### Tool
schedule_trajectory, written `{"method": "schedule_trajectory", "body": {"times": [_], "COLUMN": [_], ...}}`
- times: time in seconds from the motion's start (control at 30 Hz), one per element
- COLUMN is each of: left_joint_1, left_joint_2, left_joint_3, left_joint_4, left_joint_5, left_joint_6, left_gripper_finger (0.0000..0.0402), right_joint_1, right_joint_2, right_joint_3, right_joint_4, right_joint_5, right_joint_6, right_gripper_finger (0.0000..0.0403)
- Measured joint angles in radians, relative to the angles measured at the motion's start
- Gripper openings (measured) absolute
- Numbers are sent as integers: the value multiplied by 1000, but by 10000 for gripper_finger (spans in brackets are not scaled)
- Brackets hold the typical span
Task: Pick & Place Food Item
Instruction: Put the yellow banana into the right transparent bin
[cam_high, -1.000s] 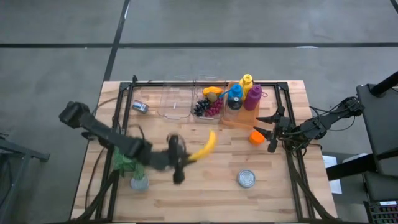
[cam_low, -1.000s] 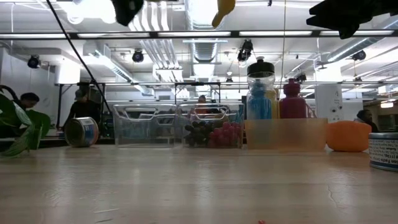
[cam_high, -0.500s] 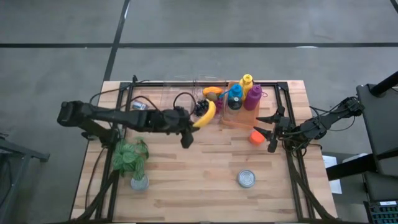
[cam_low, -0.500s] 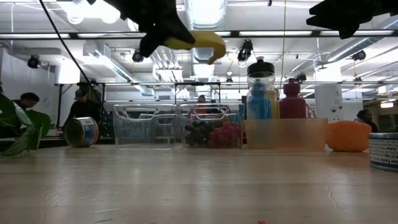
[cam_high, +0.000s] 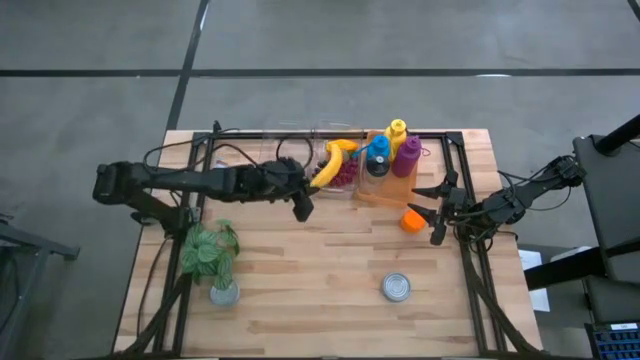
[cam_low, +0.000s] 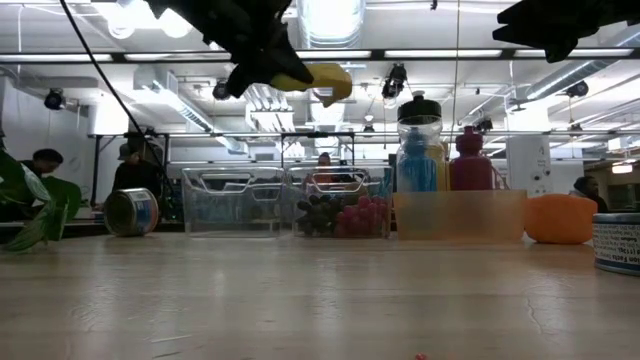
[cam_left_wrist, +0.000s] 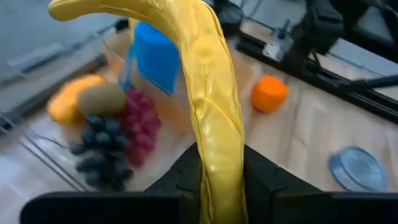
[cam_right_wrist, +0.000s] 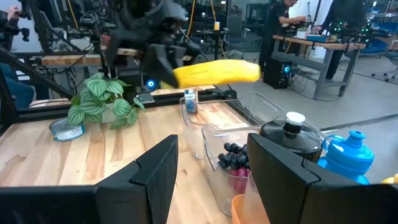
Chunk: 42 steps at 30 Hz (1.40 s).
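Observation:
A yellow banana (cam_high: 331, 165) hangs in the air over the clear fruit bin (cam_high: 341, 178), which holds grapes, a kiwi and a mango. My left gripper (cam_high: 310, 187) is shut on it, high above the table in the low view (cam_low: 262, 62), with the banana (cam_low: 318, 79) sticking out toward the right. The right wrist view shows the banana (cam_right_wrist: 215, 72) from afar. My right gripper (cam_high: 435, 213) waits open at the table's right side beside an orange (cam_high: 411, 220), touching nothing. My left gripper pinches the banana between its two fingers (cam_left_wrist: 188, 173) at its lower end (cam_left_wrist: 219, 163), with the fingers lying across it. The banana is lifted clear of the table and bins. Its long curved body reaches forward and up past the fingers to its far tip (cam_left_wrist: 62, 9).
An empty clear bin (cam_high: 281, 166) stands left of the fruit bin. An orange tray with several bottles (cam_high: 388, 158) stands to its right. A small can (cam_high: 225, 171) lies at far left, a potted plant (cam_high: 210, 258) at near left, a tin (cam_high: 397, 288) at near right.
My left gripper has carried the banana from over the table's middle toward the far edge, fast at first and then slowing. It now stands over the fruit bin. The banana has stayed pinched and lifted throughout. The right arm has kept still.

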Motion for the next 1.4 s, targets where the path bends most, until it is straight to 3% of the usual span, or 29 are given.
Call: {"method": "schedule_trajectory", "body": {"times": [0.17, 0.53, 1.0, 1.4], "left_joint_1": [95, 329, 379, 430], "left_joint_2": [9, 193, 501, 523], "left_joint_3": [0, 59, 420, 452], "left_joint_4": [41, 125, -179, -246], "left_joint_5": [16, 262, 281, 303], "left_joint_6": [12, 22, 19, -59], "left_gripper_finger": [70, 70, 70, 70], "right_joint_1": [0, 0, 0, 0], "right_joint_2": [0, 0, 0, 1], "right_joint_3": [0, 0, 0, 0], "right_joint_4": [0, 0, 0, 0], "right_joint_5": [0, 0, 0, 0], "right_joint_6": [0, -1, -1, -1], "right_gripper_finger": [190, 190, 190, 190]}}
